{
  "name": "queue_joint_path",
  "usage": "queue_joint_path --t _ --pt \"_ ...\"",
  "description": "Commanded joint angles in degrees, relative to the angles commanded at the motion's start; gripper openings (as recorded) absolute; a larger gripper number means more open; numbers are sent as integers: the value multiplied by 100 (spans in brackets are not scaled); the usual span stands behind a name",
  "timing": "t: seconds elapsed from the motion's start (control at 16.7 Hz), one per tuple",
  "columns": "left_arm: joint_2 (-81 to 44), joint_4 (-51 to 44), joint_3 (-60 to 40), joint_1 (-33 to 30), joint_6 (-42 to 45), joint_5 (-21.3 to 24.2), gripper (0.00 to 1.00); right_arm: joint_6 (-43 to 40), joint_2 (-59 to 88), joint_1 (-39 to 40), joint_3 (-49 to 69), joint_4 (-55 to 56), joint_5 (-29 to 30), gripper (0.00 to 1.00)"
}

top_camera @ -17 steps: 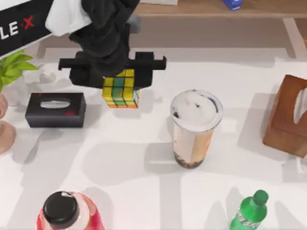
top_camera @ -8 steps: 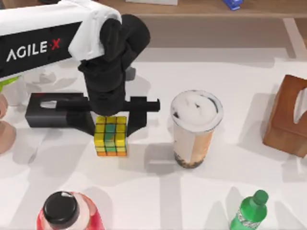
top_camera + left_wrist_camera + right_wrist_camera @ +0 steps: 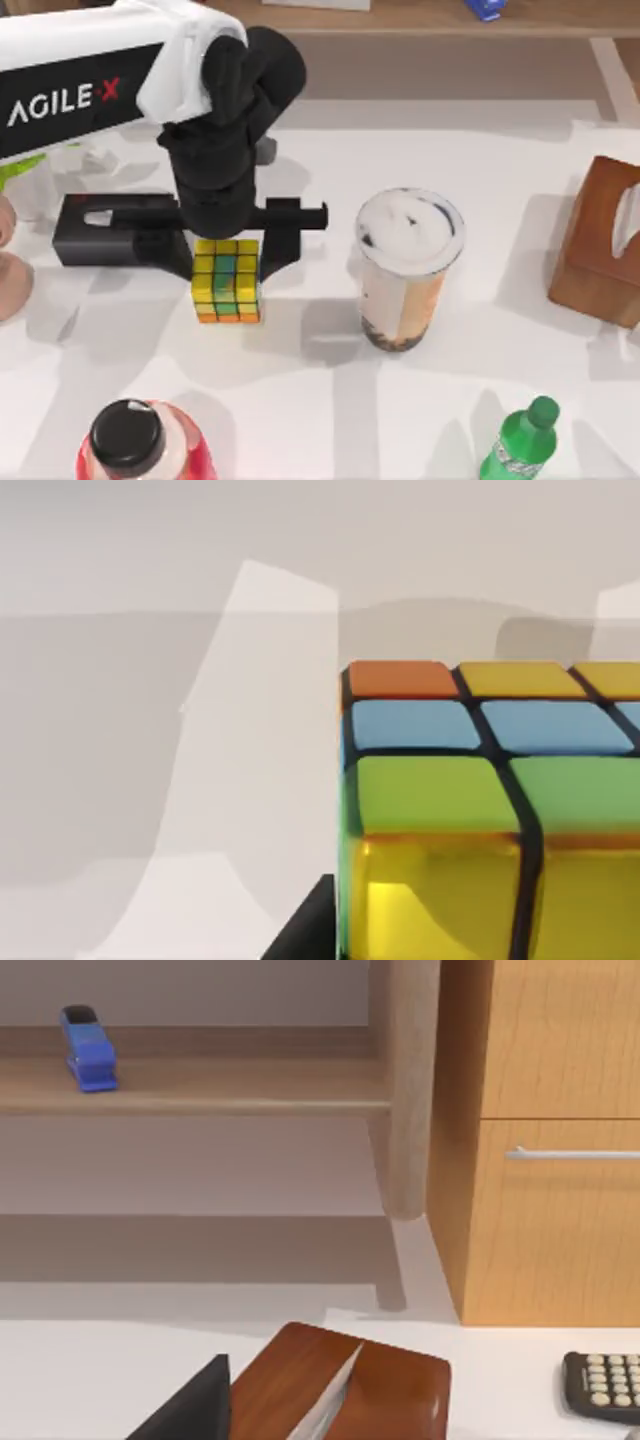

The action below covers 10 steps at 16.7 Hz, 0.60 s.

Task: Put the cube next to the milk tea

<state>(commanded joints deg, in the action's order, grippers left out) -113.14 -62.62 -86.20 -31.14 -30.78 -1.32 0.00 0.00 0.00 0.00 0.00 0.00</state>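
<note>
Holding the cube (image 3: pixel 228 281) in the left gripper (image 3: pixel 228 268) — black jaws closed against its left and right sides, wrist straight above it. Cube upright, low over or on the white counter (image 3: pixel 480 150); contact with the surface cannot be told from above. Top face mostly yellow with green squares, orange row along the near edge. Sits left of the milk tea (image 3: pixel 405 270), near it but apart, with a strip of bare counter and shadow between. Milk tea upright at mid-counter, foamy top under a clear lid, dark pearls at the base.

Left wrist view: cube (image 3: pixel 490 810) close up — orange, yellow, blue and green squares, a dark finger edge just beside its lower corner.

Black tissue box (image 3: pixel 100 228) behind and left of the cube, partly under the arm. Red bottle with black cap (image 3: pixel 135 440) at the near left edge; green bottle (image 3: pixel 520 440) at the near right. Brown wooden tissue box (image 3: pixel 600 240) at the right edge, well apart from the cup.

Right wrist view: right arm parked off to the side, facing the wooden tissue box (image 3: pixel 340 1385), a calculator (image 3: pixel 605 1385), a blue stapler (image 3: pixel 88 1048) on a shelf — jaw state cannot be told.
</note>
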Motion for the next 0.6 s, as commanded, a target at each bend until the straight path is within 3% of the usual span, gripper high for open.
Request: queue_joint_path --t 0.6 --pt "93 217 45 56 -3 -33 0 0 0 0 0 0 0 100"
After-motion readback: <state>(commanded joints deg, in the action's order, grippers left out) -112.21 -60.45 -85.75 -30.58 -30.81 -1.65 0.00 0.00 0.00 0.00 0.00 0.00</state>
